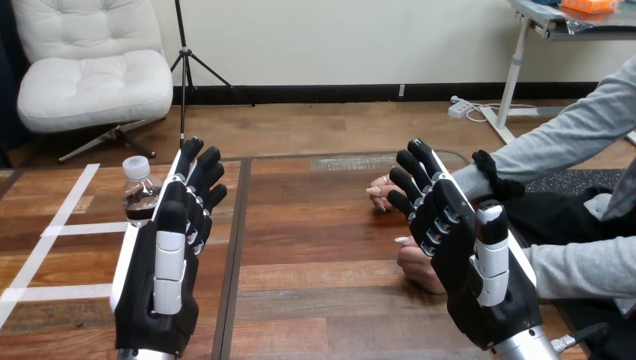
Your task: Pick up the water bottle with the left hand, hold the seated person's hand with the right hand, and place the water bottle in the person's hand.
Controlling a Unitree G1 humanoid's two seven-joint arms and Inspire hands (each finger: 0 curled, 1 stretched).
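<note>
Wooden table (315, 255) with, seemingly, white tape (82, 228)

Brown wood-grain table (315, 240), white tape lines (82, 229); clear water bottle (141, 199) w/ white cap (136, 166); grey sleeve (570, 139)

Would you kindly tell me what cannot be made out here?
Head view:
- water bottle: right edge hidden behind the left hand.
- the person's farther hand: mostly hidden behind the right hand.
- the person's nearer hand: mostly hidden by the right hand; contact unclear.
</note>
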